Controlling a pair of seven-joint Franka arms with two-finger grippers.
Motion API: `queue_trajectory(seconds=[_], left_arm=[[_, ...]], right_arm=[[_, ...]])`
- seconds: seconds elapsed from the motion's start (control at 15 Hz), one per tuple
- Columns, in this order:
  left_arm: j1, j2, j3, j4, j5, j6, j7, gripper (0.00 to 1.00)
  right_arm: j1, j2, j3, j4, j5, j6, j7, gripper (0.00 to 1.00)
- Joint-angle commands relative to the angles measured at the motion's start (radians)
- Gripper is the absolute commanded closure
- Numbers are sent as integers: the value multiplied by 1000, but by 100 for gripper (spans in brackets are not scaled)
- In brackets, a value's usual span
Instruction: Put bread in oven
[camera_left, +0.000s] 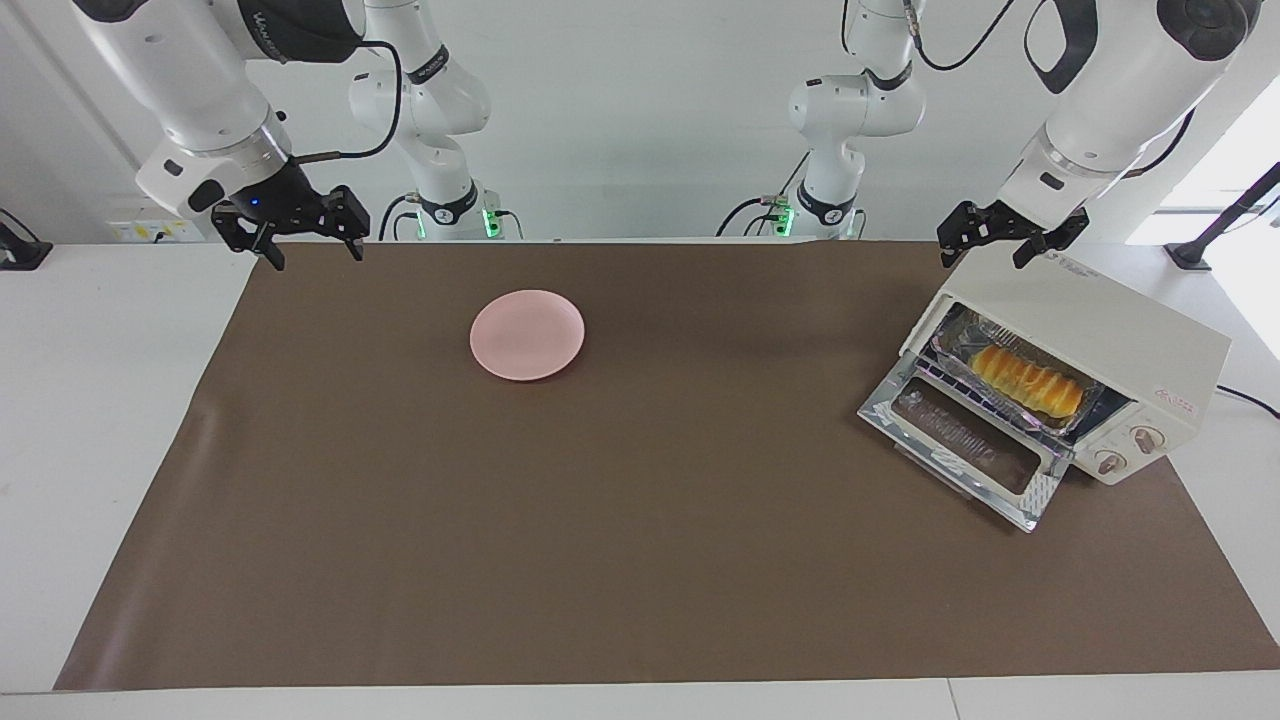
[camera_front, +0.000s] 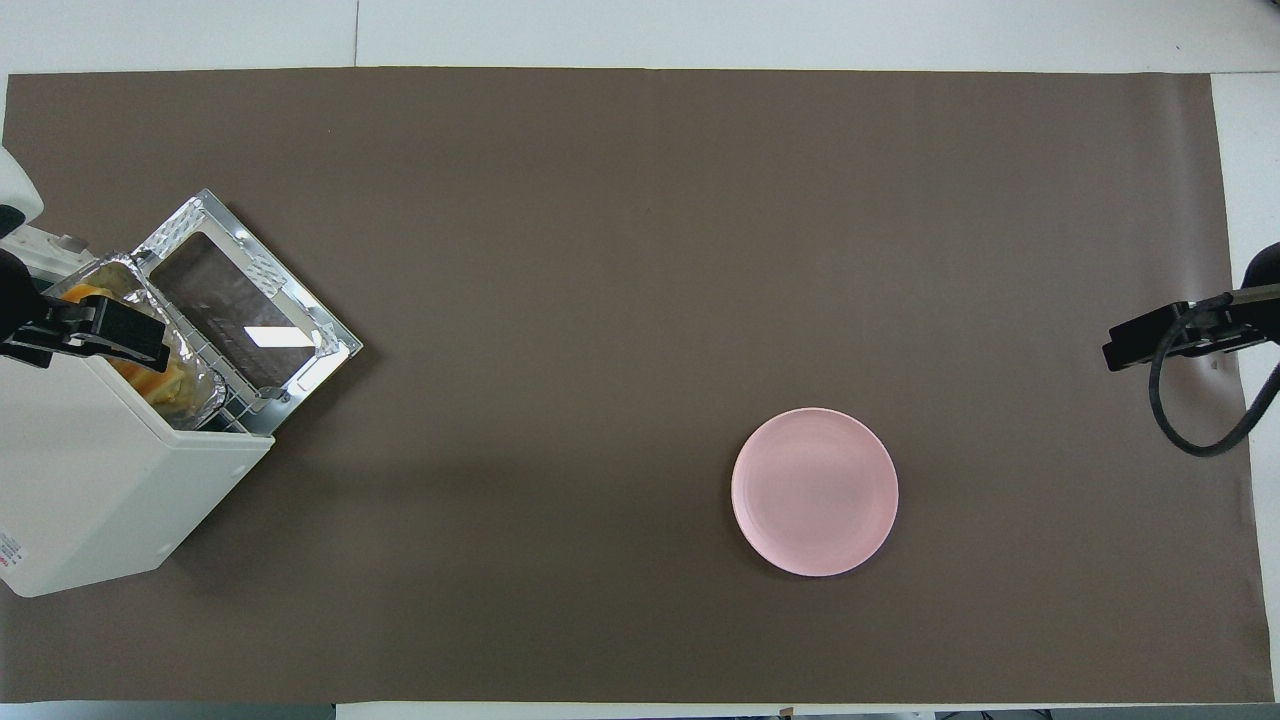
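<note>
Open oven (camera_left: 1090, 330) (foil-lined) with bread (camera_left: 1028, 379) inside

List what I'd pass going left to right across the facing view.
Right pincer hanging open above the mat's edge → pink plate, empty → oven door dropped open → bread on the foil tray inside the oven. The left pincer hangs over the oven's top, overlapping it.

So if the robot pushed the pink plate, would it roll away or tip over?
Probably neither. The pink plate lies flat and low on the brown mat, so it would likely slide. Its raised rim might let a gripper lift it, and nothing rests on it.
</note>
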Motion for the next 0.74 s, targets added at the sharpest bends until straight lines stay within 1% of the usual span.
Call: queue_trajectory(seconds=[0.0,0.67], left_arm=[[-9,-39,7,-48,-16,38,8,0],[-11,-37,5,-44,-18,49,7,0]], right_arm=[[-10,-25,8,-27,-2,6,10,0],[-6,-25,11,-27,-2,6,10,0]])
